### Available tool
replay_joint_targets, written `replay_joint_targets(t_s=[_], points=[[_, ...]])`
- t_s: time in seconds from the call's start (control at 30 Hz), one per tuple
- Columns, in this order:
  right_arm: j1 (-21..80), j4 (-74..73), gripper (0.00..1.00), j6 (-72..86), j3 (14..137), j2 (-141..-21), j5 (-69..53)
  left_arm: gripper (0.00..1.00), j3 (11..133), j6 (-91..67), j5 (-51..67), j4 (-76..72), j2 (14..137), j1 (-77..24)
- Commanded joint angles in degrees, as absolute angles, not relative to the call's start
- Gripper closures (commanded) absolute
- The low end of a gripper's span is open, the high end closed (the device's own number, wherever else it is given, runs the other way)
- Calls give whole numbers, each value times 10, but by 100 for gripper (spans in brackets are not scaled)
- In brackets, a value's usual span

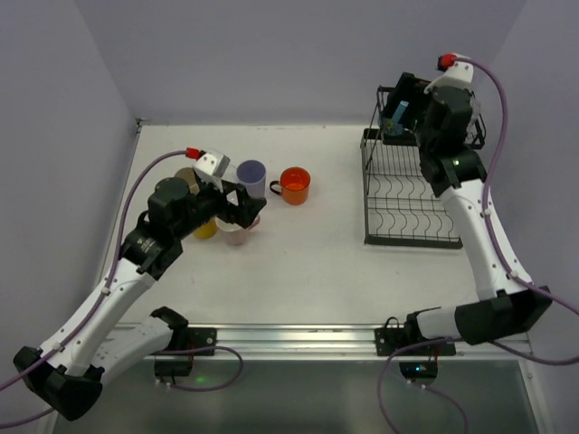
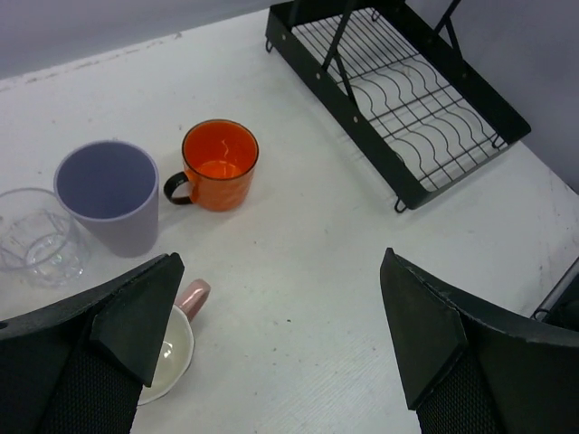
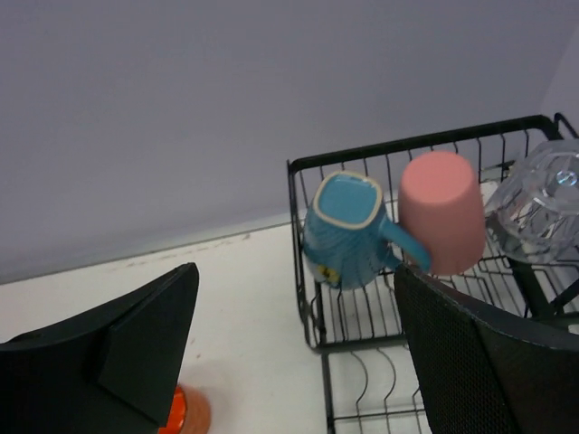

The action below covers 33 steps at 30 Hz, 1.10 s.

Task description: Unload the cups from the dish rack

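The black wire dish rack (image 1: 412,194) stands at the right. Its upper basket (image 3: 398,149) holds a blue mug (image 3: 344,231), an upturned salmon-pink cup (image 3: 441,212) and a clear cup (image 3: 543,203). My right gripper (image 3: 294,353) is open and empty, just in front of and above the basket, facing the blue mug (image 1: 398,116). On the table at left stand an orange mug (image 2: 220,165), a lavender cup (image 2: 109,194), a clear glass (image 2: 34,235) and a pink-handled mug (image 2: 172,348). My left gripper (image 2: 280,334) is open and empty above the table beside the pink mug.
A yellow cup (image 1: 206,228) and a beige cup (image 1: 187,177) stand partly hidden under the left arm. The rack's slotted lower tray (image 2: 407,99) holds nothing. Purple walls close in the back and both sides.
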<state>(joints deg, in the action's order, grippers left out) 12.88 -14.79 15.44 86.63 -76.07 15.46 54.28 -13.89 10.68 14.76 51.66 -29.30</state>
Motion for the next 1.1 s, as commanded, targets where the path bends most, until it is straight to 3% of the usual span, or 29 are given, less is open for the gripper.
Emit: replay_joint_targets(t_s=[0.0, 0.4, 0.83, 1.07], points=[[111, -199, 9, 92, 959, -832, 245, 0, 498, -131, 140, 122, 517, -301], [94, -288, 15, 92, 1129, -1008, 247, 0, 492, -109, 97, 132, 509, -376], [83, -295, 14, 91, 1185, -1089, 231, 0, 491, -107, 93, 133, 520, -381], [79, -296, 9, 91, 1201, -1118, 211, 0, 490, -106, 90, 133, 526, -380]])
